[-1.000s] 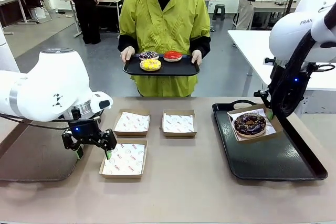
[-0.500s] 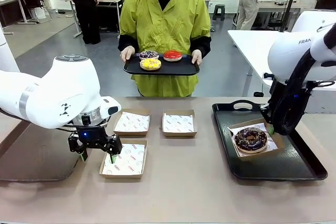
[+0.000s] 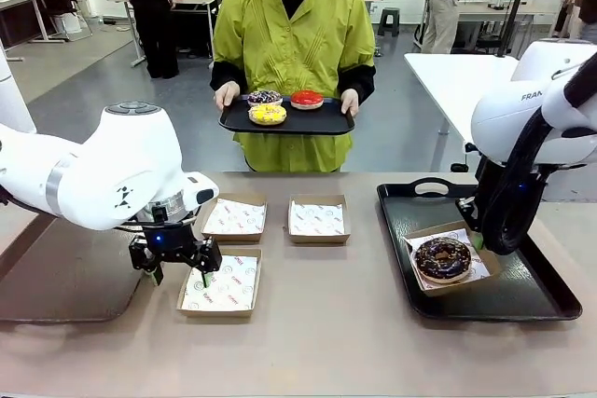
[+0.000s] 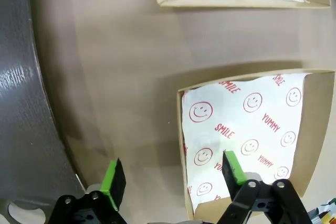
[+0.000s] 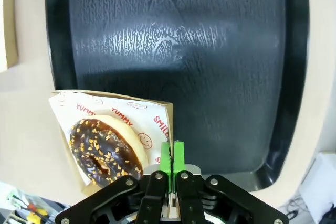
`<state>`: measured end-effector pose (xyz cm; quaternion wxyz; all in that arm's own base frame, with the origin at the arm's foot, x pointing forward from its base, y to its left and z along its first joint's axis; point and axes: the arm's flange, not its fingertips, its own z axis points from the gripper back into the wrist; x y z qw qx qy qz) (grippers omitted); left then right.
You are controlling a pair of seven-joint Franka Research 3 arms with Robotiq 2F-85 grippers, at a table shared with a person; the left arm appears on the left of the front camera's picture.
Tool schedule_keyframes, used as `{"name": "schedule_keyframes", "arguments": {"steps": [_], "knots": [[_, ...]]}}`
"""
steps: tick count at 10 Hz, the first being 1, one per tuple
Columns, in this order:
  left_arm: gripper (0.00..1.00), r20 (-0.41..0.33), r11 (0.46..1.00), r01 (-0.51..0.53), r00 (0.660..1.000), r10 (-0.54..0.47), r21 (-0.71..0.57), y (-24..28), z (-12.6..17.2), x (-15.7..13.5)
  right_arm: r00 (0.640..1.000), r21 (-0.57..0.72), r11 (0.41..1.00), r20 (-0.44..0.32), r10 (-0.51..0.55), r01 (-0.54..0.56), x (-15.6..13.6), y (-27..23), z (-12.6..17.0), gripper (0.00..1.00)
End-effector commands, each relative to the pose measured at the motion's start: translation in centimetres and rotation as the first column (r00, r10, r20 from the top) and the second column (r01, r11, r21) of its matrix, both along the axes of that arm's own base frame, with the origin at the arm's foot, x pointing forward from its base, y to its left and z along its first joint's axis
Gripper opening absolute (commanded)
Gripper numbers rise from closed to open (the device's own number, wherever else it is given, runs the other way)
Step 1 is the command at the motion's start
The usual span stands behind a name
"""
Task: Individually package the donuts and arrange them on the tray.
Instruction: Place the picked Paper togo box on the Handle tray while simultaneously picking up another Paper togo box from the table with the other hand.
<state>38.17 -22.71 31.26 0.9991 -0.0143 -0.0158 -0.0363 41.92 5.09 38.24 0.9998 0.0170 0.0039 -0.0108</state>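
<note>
Chocolate donut (image 3: 442, 258) lies in a paper-lined cardboard box (image 5: 152, 109) on the black tray (image 3: 532, 300) at the lower right of the front view. The right end effector (image 5: 171, 157) is narrow, its green pads pinched on that box's wall. Yellow donut (image 3: 268, 115), red donut (image 3: 306, 99) and purple donut (image 3: 264, 97) sit on a small tray (image 3: 322, 124) held by the person at top centre. The left end effector (image 4: 172, 171) stands wide at lower left, straddling one wall of the nearest box (image 4: 316, 129).
</note>
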Motion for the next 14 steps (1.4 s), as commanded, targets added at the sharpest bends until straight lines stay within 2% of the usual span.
{"name": "schedule_keyframes", "arguments": {"steps": [1,2,3,4,5,6,7,13,14], "knots": [[0.40,0.023,1.000,-0.029,0.999,0.029,0.008,-0.4,-0.2,0.3,1.000,0.048,0.998,-0.013,0.027,-0.027,0.5,-0.2,-1.0,0.61],[0.00,0.021,0.999,-0.033,0.999,0.033,0.007,-0.4,-0.1,0.5,1.000,0.051,0.999,-0.025,0.017,-0.015,0.8,-0.1,-1.3,1.00],[0.34,0.020,0.999,-0.034,0.999,0.034,0.007,-0.5,-0.1,0.5,0.999,0.051,0.999,-0.034,0.010,-0.008,0.9,-0.2,-1.6,1.00],[0.00,0.016,0.999,-0.034,0.999,0.034,0.006,-0.5,-0.1,0.5,0.999,0.051,0.999,-0.043,0.006,-0.003,1.0,-0.2,-1.8,1.00],[0.00,0.013,0.999,-0.035,0.999,0.035,0.005,-0.5,-0.1,0.5,0.999,0.051,0.999,-0.046,0.004,-0.001,1.0,-0.2,-1.7,0.86],[0.00,0.010,0.999,-0.035,0.999,0.035,0.004,-0.4,0.0,0.5,0.999,0.051,0.999,-0.045,0.002,0.001,1.0,-0.2,-1.7,0.96],[0.00,0.009,0.999,-0.035,0.999,0.035,0.004,-0.4,0.0,0.5,0.999,0.055,0.998,-0.042,-0.001,0.003,1.0,-0.2,-1.7,1.00],[0.00,-0.001,0.999,-0.050,0.999,0.050,0.011,-0.2,0.5,0.5,1.000,0.065,0.998,-0.025,-0.010,0.012,0.8,-0.4,-1.4,1.00],[0.00,-0.057,0.998,-0.064,0.996,0.065,0.018,-0.3,1.3,0.6,0.999,0.142,0.990,-0.036,0.017,-0.012,0.6,-0.9,0.0,1.00]]}}
